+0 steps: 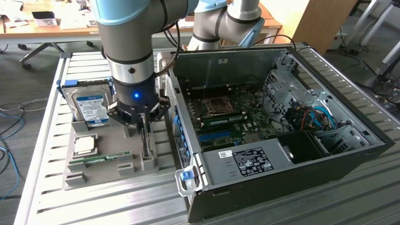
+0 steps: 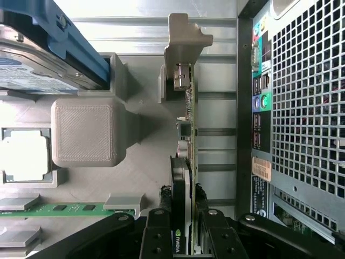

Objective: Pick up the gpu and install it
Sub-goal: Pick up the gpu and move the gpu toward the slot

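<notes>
The gpu [image 1: 145, 143] stands on edge in a slot of the grey holder tray [image 1: 93, 178], next to the open computer case [image 1: 350, 154]. My gripper [image 1: 142, 123] has come straight down over it. In the wrist view the gpu [image 2: 188, 135] appears edge-on, a thin dark card with connectors along it. The black fingers [image 2: 156, 237] of my gripper [image 2: 185, 240] press on both of its faces, so the gripper is shut on the card. The card still sits in its grey bracket [image 2: 186, 38].
On the tray lie a blue-labelled hard drive [image 1: 89, 107], a CPU [image 1: 84, 144] and a green RAM stick [image 1: 100, 158]. The case's rear panel [image 2: 302, 108] is close beside the card. The motherboard [image 1: 231, 117] lies exposed inside the case.
</notes>
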Controlling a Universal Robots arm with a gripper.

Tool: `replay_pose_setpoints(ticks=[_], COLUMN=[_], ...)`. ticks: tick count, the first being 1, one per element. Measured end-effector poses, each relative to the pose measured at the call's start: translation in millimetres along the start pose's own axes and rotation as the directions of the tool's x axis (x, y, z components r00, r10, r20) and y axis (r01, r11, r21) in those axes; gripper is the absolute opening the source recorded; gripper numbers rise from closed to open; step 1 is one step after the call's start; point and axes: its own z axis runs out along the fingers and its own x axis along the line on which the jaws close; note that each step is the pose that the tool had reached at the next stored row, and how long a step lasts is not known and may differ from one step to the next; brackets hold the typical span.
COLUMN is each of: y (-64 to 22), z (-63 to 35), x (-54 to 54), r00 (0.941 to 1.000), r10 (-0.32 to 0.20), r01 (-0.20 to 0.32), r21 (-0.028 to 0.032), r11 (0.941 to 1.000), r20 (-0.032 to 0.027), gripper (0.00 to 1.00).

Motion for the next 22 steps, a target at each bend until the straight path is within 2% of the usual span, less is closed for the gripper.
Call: replay_pose_setpoints(ticks=[22], y=[2.6], z=[-58.6], x=[-1.5], r00=[1.0000], r10=[0.000], r01=[0.000], r21=[-0.0002], r11=[1.0000], r20=[0.0001], gripper=[0.27])
